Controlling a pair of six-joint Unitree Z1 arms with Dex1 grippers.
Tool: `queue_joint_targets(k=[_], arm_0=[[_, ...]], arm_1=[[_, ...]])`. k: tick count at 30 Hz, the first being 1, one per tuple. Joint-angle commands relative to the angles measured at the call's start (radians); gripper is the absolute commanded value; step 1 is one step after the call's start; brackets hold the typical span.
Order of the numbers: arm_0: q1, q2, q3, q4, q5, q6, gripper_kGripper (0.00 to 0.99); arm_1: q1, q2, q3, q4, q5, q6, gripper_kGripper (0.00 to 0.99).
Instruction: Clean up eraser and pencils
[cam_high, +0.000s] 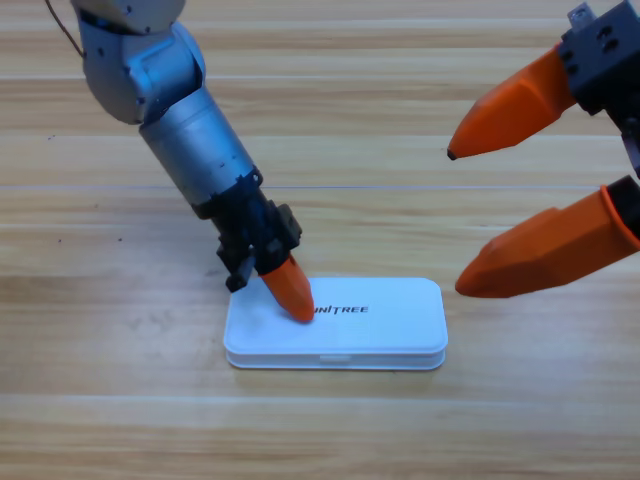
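Pencils and eraser are nowhere to be seen on the wooden table (100, 420); judging by that, they are probably already inside the white case (390, 325), which lies flat near the middle of the table with its lid down and its printed top facing up. What it holds cannot be checked, since the lid hides everything.

The left gripper (290, 290) points down at the left part of the lid, its orange tip touching or nearly touching the surface just beside the lettering. Only 1 orange tip shows, so I cannot tell how far its jaws are parted, and nothing appears to be held in it.

The right gripper (465, 220) waits at the right edge of the view, well above and to the right of the case, with its 2 jaws spread wide and nothing between them.

The step in hand looks like pressing the lid fully closed. To do it well, the push should go straight down, so the case does not skid across the table or tip at its left end. A seam still shows along the front edge, so a second press further right may be needed.
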Motion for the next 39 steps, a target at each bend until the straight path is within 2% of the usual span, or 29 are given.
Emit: queue_joint_targets(k=[1, 8, 11, 13, 16, 21, 27, 33, 39], arm_0=[[-0.056, 0.016, 0.084, -0.077, 0.049, -0.034, 0.000], [-0.072, 0.011, 0.208, -0.232, 0.141, -0.066, 0.000], [-0.075, -0.015, 0.231, -0.255, 0.174, -0.078, 0.000], [-0.078, -0.096, 0.248, -0.252, 0.201, -0.091, 0.000], [-0.078, -0.245, 0.236, -0.186, 0.218, -0.084, 0.000], [-0.118, -0.429, 0.158, -0.012, 0.220, -0.077, 0.000], [-0.204, -0.600, 0.096, 0.117, 0.224, -0.115, 0.000], [-0.309, -0.685, 0.092, 0.137, 0.209, -0.149, 0.000], [-0.342, -0.692, 0.093, 0.091, 0.134, -0.141, 0.000]], arm_1=[[-0.013, -0.013, 0.035, -0.018, 0.015, 0.012, 0.990], [-0.013, -0.007, 0.037, -0.018, 0.015, 0.013, 0.990], [-0.013, -0.006, 0.037, -0.018, 0.015, 0.013, 0.990], [-0.013, -0.004, 0.037, -0.018, 0.015, 0.013, 0.990], [-0.013, -0.001, 0.037, -0.018, 0.015, 0.013, 0.990], [-0.013, 0.001, 0.038, -0.018, 0.015, 0.013, 0.990], [-0.013, 0.002, 0.040, -0.018, 0.015, 0.015, 0.990], [-0.013, 0.002, 0.041, -0.018, 0.015, 0.016, 0.990], [-0.013, 0.005, 0.043, -0.018, 0.015, 0.016, 0.990]])
